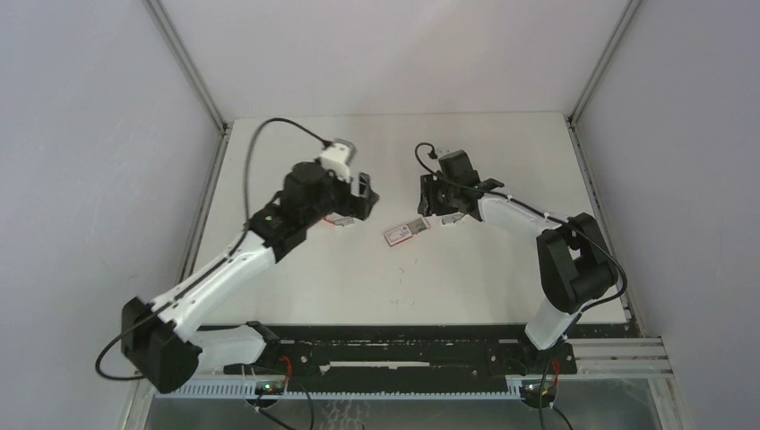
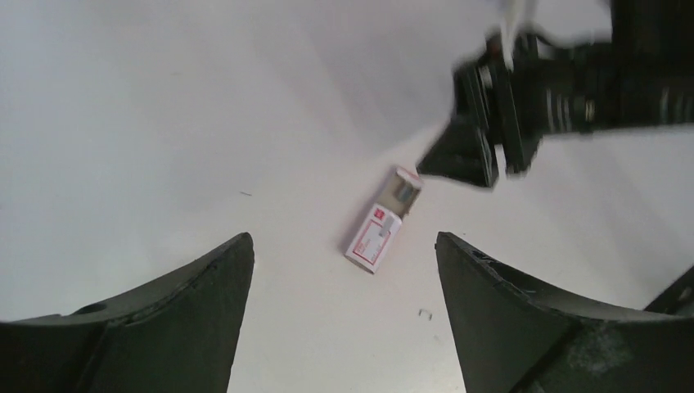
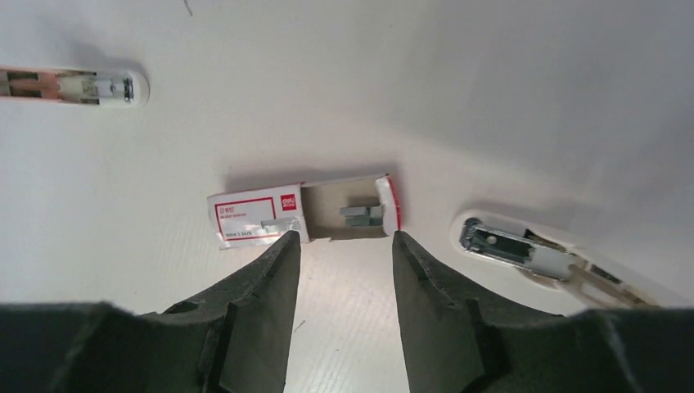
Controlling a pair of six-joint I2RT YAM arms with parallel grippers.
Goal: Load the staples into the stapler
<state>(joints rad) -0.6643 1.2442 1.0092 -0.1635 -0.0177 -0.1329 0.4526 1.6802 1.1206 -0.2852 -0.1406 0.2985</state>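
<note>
top: high, downward | wrists: low, close | all share: staples (image 3: pixel 270 217)

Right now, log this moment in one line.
small pink-red cardboard staple box: lying flat, tray slid out | left claw: open, empty | right claw: open, empty

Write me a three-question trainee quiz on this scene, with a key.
1. True or false: the inner tray of the staples box is slid partly out.
2. What does the left tool hold? A) the staples box B) nothing C) a pen
3. Fill in: the staples box lies on the table ___ the left tool and the right tool.
Key: 1 true; 2 B; 3 between.
</note>
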